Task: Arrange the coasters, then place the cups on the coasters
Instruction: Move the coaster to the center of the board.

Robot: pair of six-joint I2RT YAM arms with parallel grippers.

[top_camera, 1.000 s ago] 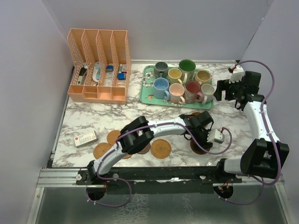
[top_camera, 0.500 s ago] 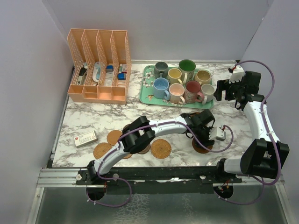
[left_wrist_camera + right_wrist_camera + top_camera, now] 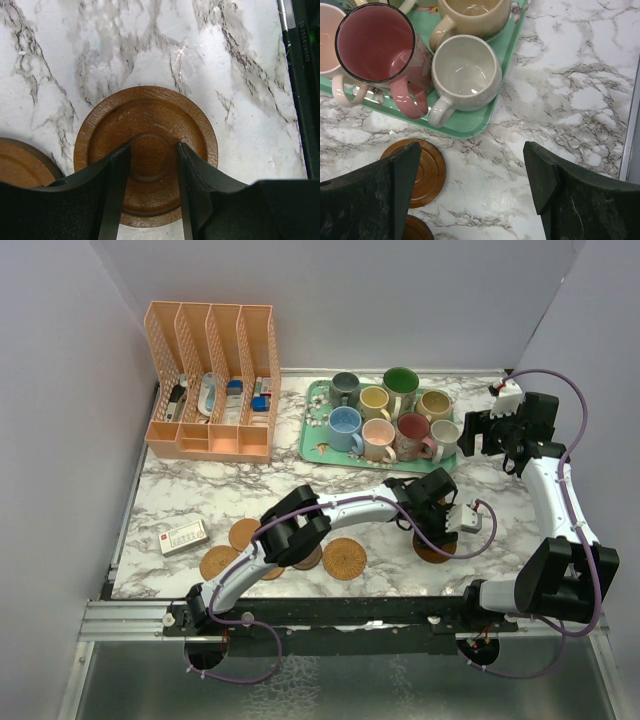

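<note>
A dark brown coaster (image 3: pixel 145 115) lies flat on the marble under my left gripper (image 3: pixel 152 147), whose narrowly parted fingers straddle its raised middle; the top view shows this coaster (image 3: pixel 437 548) below the left gripper (image 3: pixel 432 502). The edge of another coaster (image 3: pixel 20 165) shows beside it. More coasters (image 3: pixel 344 558) lie at front left. Several cups stand on the teal tray (image 3: pixel 315 435), the cream cup (image 3: pixel 465 72) and dark red cup (image 3: pixel 375 42) nearest my right gripper (image 3: pixel 472 150). It hangs wide open and empty over bare marble, right of a coaster (image 3: pixel 425 172).
An orange file rack (image 3: pixel 210 380) stands at the back left. A small white box (image 3: pixel 183 537) lies near the front left edge. Walls close in on three sides, and a metal rail (image 3: pixel 632 100) edges the table on the right.
My left gripper has moved a little away from the arm bases, and the dark coaster under it has shifted the same way. The right arm has stayed still.
</note>
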